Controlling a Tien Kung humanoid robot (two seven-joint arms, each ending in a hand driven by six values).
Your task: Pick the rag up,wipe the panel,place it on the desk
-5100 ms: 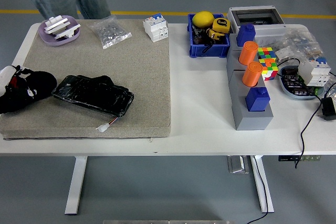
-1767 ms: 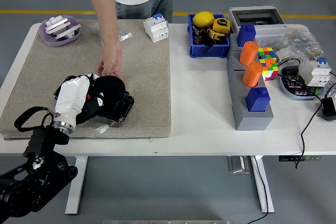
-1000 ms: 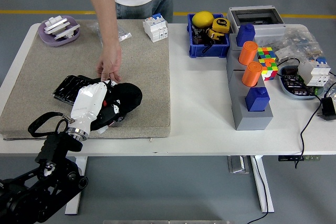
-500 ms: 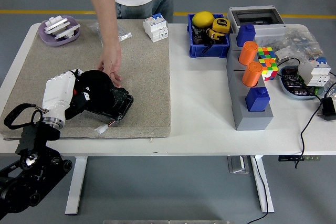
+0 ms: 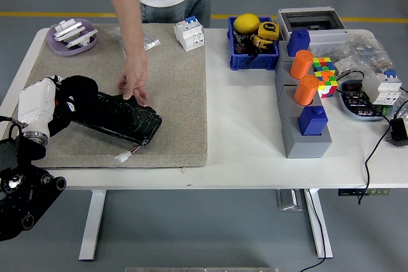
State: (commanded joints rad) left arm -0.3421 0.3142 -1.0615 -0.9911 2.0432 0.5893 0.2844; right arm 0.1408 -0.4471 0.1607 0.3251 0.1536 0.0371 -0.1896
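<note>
One robot left hand (image 5: 44,107) with white back, fingers curled on crumpled black rag (image 5: 80,88), rag pressed on left end of glossy black panel (image 5: 121,119), panel on beige felt mat (image 5: 172,106) on white worktop (image 5: 242,151), person's hand (image 5: 135,78) touching panel's far edge.

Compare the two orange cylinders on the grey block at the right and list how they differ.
The far orange cylinder stands nearer the table's back, by the upper blue cap; the near orange cylinder sits further down the grey block, closer to the lower blue cap. The far one is right beside the colourful cube; the near one is just in front of it. Both are orange, upright and look much the same size.
</note>
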